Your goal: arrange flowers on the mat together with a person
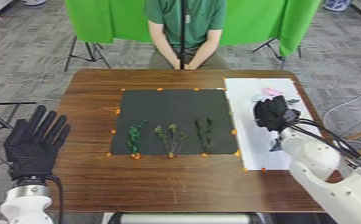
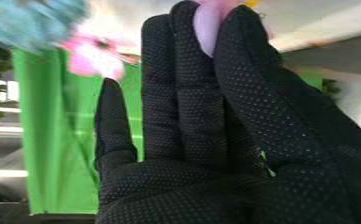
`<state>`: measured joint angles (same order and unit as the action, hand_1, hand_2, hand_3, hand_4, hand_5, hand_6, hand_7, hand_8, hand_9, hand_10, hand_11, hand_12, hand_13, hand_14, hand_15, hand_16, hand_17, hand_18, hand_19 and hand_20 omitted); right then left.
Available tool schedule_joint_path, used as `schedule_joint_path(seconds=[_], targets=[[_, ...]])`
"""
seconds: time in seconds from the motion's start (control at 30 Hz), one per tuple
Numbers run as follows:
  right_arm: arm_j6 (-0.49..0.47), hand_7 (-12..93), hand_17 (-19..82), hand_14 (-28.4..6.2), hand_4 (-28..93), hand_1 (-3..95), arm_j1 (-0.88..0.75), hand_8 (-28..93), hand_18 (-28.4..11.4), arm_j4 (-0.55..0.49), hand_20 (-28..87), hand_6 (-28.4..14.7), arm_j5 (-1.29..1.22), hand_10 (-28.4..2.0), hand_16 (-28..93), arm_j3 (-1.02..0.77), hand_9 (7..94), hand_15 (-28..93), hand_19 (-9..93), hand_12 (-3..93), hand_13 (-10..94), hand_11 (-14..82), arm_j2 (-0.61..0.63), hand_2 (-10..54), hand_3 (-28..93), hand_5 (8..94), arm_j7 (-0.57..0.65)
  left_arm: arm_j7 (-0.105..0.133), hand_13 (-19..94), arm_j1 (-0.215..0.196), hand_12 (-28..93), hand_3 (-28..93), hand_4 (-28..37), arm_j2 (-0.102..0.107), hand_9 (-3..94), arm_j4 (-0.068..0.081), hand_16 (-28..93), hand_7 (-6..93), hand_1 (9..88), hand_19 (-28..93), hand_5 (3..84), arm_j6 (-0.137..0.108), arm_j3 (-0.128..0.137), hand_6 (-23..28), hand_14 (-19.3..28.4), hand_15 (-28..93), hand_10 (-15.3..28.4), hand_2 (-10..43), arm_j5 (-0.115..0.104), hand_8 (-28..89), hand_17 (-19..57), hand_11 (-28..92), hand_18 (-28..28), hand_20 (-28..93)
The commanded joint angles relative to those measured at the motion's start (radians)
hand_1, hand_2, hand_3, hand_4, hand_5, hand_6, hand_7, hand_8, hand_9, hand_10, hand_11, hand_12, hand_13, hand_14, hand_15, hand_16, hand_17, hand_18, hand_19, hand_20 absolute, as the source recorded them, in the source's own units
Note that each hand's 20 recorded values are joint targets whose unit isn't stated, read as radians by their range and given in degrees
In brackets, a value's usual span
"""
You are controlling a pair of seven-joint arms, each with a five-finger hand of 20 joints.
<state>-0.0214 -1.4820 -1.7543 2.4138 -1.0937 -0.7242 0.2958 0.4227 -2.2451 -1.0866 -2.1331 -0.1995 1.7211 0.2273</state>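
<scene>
Flowers (image 1: 272, 92), pink and pale, lie near the far end of the white sheet (image 1: 261, 161) on the table's right side. The right hand (image 1: 270, 116) is over that sheet, just on the near side of them. In the right wrist view, the hand (image 2: 203, 192) has straight fingers, with the thumb drawn in, and is about half open. A lilac petal (image 2: 208, 30) shows between the thumb and the nearest finger; whether it is gripped, I cannot tell. A pink bloom (image 2: 96, 57) and a blurred blue bloom (image 2: 34, 20) show beside the fingers in that view.

To the left of the white sheet, the dark mat (image 1: 172, 107) carries three green sprigs side by side: a bright green left sprig (image 1: 134, 137), a forked middle sprig (image 1: 171, 140) and a slender right sprig (image 1: 204, 135). Orange tabs dot the mat's edges. Both mat and sheet rest on the brown table (image 1: 150, 187).

The left hand (image 1: 34, 150) is beside the table's left edge, wide, its fingers straight and a little apart. Beyond the table hangs a green curtain (image 1: 114, 22).
</scene>
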Motion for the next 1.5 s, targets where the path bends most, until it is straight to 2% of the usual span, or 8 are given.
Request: schedule_joint_path(seconds=[0.03, 0.17, 0.27, 0.33, 0.5, 0.87, 1.3, 1.5], targets=[[0.015, 45, 14, -3.4, -28, 60.1, 0.205, -6, -14.9, -0.128, 11, 6.3, -0.020, -3.8, 35, 0.122, 85.8, 20, 28, 42.3, 61, 10.6, -0.045, -9.5, 67, 69.4, -0.076, -0.007, 24, -0.020, 6, 74, -28.3, -0.011, 30.2, 0.018, -6, 14.7, 25.7, 36, 37.4, 0.018, -0.008, 7.6, 15.9, 24, 13.7, 12.4, -0.044, -11, -8.0, 17, 15.0, 9], [0.002, 45, 14, -3.3, -28, 60.1, 0.356, -6, -15.0, -0.111, 11, 6.3, -0.028, -3.6, 36, 0.239, 85.7, 19, 28, 42.6, 61, 10.3, -0.150, -9.5, 67, 69.3, -0.139, -0.007, 24, -0.008, 6, 71, -28.3, -0.008, 30.6, 0.033, -6, 14.7, 25.5, 36, 37.6, 0.016, -0.022, 7.6, 16.0, 24, 13.7, 13.8, -0.047, -11, -8.0, 17, 15.0, 9], [-0.006, 45, 14, -3.5, -28, 59.7, 0.446, -6, -15.1, -0.049, 11, 6.4, 0.058, -3.4, 36, 0.319, 85.4, 19, 27, 42.7, 61, 10.2, -0.254, -9.5, 67, 69.0, -0.228, 0.001, 24, -0.006, 6, 70, -28.3, -0.012, 30.7, 0.040, -6, 14.6, 25.3, 36, 37.8, 0.013, -0.030, 7.7, 16.0, 24, 13.7, 14.7, -0.077, -11, -8.0, 17, 15.0, 9], [-0.008, 45, 14, -3.4, -28, 59.3, 0.503, -6, -15.1, -0.004, 11, 6.5, 0.066, -3.3, 36, 0.379, 85.1, 19, 27, 42.6, 61, 10.0, -0.306, -9.5, 68, 68.7, -0.261, 0.001, 24, 0.001, 6, 70, -28.3, -0.007, 30.8, 0.045, -6, 14.5, 25.1, 36, 37.9, 0.014, -0.040, 7.8, 15.9, 24, 13.7, 15.0, -0.060, -11, -8.0, 17, 15.1, 9], [-0.047, 45, 13, -3.3, -28, 58.8, 0.579, -6, -15.1, 0.095, 11, 6.7, 0.078, -3.2, 36, 0.486, 84.9, 19, 27, 42.3, 61, 9.9, -0.422, -9.5, 68, 68.0, -0.323, 0.014, 24, 0.014, 6, 65, -28.3, 0.006, 30.9, 0.051, -6, 14.3, 26.9, 36, 38.1, 0.016, -0.059, 7.8, 15.8, 24, 13.7, 16.4, -0.068, -11, -8.0, 16, 15.1, 9], [-0.075, 45, 13, -4.0, -28, 57.9, 0.628, -7, -15.4, 0.282, 11, 6.1, 0.070, -3.8, 35, 0.605, 83.6, 19, 28, 41.9, 61, 9.9, -0.635, -9.5, 69, 66.7, -0.206, 0.066, 24, 0.074, 6, 63, -28.3, 0.087, 31.1, 0.058, -6, 13.9, 27.1, 36, 38.4, 0.019, -0.107, 7.9, 15.8, 23, 13.7, 16.9, -0.074, -11, -8.0, 16, 15.1, 9], [-0.087, 44, 13, -5.3, -28, 57.0, 0.641, -9, -15.8, 0.357, 11, 5.3, 0.151, -4.1, 31, 0.651, 81.3, 19, 31, 39.9, 60, 9.3, -0.688, -9.5, 68, 64.4, -0.258, 0.112, 24, 0.088, 6, 65, -28.3, 0.109, 31.0, 0.059, -6, 13.9, 25.7, 36, 38.4, 0.021, -0.120, 7.9, 15.8, 24, 13.6, 17.1, -0.087, -11, -8.0, 16, 15.1, 9], [-0.100, 44, 12, -5.5, -28, 57.0, 0.631, -9, -15.9, 0.369, 11, 5.0, 0.142, -4.4, 30, 0.651, 80.3, 20, 32, 39.7, 59, 9.3, -0.691, -9.5, 68, 63.1, -0.230, 0.112, 24, 0.100, 6, 65, -28.3, 0.112, 31.1, 0.065, -6, 13.9, 25.7, 36, 38.5, 0.027, -0.127, 7.9, 15.8, 24, 13.6, 16.9, -0.089, -11, -8.1, 16, 15.1, 9]])
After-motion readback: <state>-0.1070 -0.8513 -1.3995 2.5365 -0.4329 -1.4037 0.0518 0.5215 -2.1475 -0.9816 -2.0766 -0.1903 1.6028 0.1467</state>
